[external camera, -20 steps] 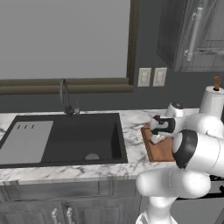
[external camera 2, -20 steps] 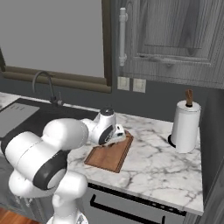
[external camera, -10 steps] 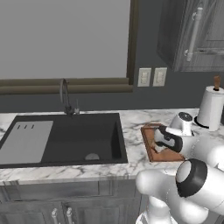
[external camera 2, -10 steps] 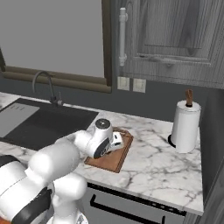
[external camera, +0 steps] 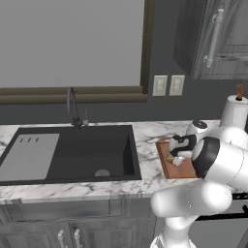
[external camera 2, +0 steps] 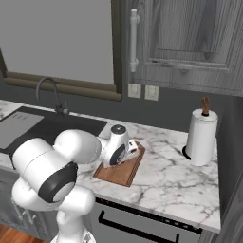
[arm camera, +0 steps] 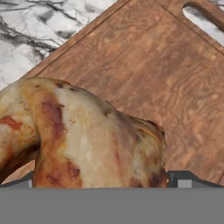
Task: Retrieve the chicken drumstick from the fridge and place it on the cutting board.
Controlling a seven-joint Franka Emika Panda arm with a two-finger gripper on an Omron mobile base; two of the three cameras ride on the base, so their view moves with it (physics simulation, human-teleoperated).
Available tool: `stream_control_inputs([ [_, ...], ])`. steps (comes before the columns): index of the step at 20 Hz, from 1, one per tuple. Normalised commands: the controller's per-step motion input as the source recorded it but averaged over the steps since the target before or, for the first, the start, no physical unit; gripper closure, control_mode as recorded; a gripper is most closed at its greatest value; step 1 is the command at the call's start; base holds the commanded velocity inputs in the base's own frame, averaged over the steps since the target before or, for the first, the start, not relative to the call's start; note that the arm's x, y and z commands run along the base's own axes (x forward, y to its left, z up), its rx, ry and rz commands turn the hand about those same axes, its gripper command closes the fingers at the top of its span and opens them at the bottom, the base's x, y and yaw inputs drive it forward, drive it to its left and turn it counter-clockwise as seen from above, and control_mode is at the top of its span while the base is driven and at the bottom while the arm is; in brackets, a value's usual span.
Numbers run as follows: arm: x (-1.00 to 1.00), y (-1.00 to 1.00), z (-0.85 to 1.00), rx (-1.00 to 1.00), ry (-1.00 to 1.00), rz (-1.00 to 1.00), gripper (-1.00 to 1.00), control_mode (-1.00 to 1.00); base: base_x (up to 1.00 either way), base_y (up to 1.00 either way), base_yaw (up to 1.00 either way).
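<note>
The jaws are gripping the chicken drumstick (arm camera: 83, 135) low over the cutting board (arm camera: 148, 65); releasing early risks it rolling off.

Kitchen's pretty moody: dark grey walls, a big window (external camera: 72, 43) with a dark wood frame, white marble worktop (external camera 2: 175, 182), black sink (external camera: 89, 150) with a curved faucet (external camera: 72, 104), grey wood cabinets (external camera 2: 190, 42), and two wall outlets (external camera: 168, 85).
</note>
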Motion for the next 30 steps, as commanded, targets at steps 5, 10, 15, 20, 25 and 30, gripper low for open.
stream_control_inputs([
  [5,-0.70,-0.22,-1.00,-0.06,0.32,0.32,-1.00,-1.00,0.00,0.00,0.00],
  [10,-0.57,-0.03,-0.86,-0.01,-0.04,0.35,-1.00,-1.00,0.00,0.00,0.00],
  [15,-0.78,-0.06,-0.70,0.00,-0.08,0.24,-1.00,-1.00,0.00,0.00,0.00],
  [20,-0.97,-0.06,-1.00,-0.05,-0.02,0.40,-1.00,-1.00,0.00,0.00,0.00],
  [25,-0.85,-0.02,-0.91,-0.12,-0.03,0.51,-1.00,-1.00,0.00,0.00,0.00],
  [30,-0.59,-0.20,0.38,0.10,-0.35,0.16,-1.00,-1.00,0.00,0.00,0.00],
])
